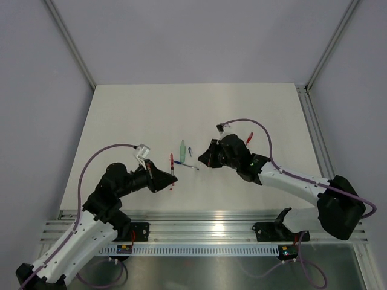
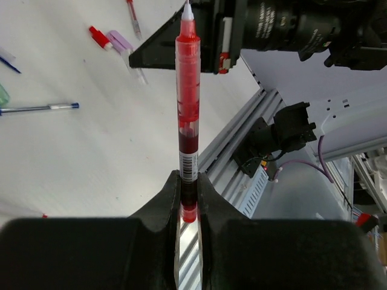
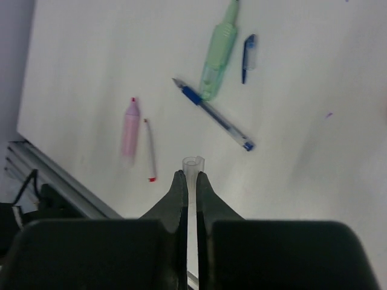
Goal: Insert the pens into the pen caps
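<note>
While left gripper clamps one red pen, right gripper pinches one clear cap.

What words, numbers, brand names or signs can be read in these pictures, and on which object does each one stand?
No text can be read with certainty.
Barcode label on the red pen, just above the left pincer: bars only, any digits too small to read.
White printing on the black housing of the right arm, in the left wrist view: blurred, not readable.
Top and right wrist views: no lettering visible.
</note>
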Motion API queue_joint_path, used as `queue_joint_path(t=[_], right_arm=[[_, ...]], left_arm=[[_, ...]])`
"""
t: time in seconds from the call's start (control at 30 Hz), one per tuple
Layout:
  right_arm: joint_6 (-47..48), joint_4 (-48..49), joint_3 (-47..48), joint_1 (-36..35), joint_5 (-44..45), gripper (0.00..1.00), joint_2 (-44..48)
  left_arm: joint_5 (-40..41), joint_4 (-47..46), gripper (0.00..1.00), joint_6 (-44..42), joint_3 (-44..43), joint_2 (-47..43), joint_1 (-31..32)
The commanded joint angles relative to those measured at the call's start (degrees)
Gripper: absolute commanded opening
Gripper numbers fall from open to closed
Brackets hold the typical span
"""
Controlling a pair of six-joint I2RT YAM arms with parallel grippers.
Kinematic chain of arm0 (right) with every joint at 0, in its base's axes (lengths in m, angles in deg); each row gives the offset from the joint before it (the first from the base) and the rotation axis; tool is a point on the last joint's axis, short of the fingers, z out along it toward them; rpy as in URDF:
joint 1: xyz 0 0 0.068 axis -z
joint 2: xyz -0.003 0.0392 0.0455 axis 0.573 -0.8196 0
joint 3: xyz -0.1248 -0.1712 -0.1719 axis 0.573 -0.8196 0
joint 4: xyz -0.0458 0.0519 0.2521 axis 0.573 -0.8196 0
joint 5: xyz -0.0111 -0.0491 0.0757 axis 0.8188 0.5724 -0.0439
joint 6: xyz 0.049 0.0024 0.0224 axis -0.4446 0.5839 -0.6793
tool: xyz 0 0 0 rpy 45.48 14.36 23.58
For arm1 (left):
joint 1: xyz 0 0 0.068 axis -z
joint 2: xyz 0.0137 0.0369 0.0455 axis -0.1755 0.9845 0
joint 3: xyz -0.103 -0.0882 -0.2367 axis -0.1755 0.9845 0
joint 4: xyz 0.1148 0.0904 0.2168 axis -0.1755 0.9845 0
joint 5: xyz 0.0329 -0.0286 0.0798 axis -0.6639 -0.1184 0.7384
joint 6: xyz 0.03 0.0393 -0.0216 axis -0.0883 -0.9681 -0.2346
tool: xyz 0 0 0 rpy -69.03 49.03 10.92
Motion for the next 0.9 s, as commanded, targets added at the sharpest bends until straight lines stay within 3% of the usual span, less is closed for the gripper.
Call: queue_joint_path(t=[0.0, 0.2, 0.4, 0.87], right_arm=[[-6.7, 12.4, -2.9, -2.0, -1.7, 0.0, 5.4], [-9.3, 16.7, -3.6, -3.3, 0.0, 0.0, 10.5], [-9.6, 19.8, -3.2, -6.2, 2.9, 0.0, 11.7], [-8.5, 21.1, -4.6, -9.9, 6.9, 0.0, 14.7]], left_arm=[[-2.3, -14.9, 0.0, 4.6, 3.8, 1.3, 3.9], [2.4, -24.7, 0.0, 5.1, 8.9, 4.1, 11.2], [5.8, -27.5, 0.0, 3.9, 8.9, 9.3, 16.4], [9.8, -24.6, 0.0, 2.4, 8.2, 8.6, 17.6]])
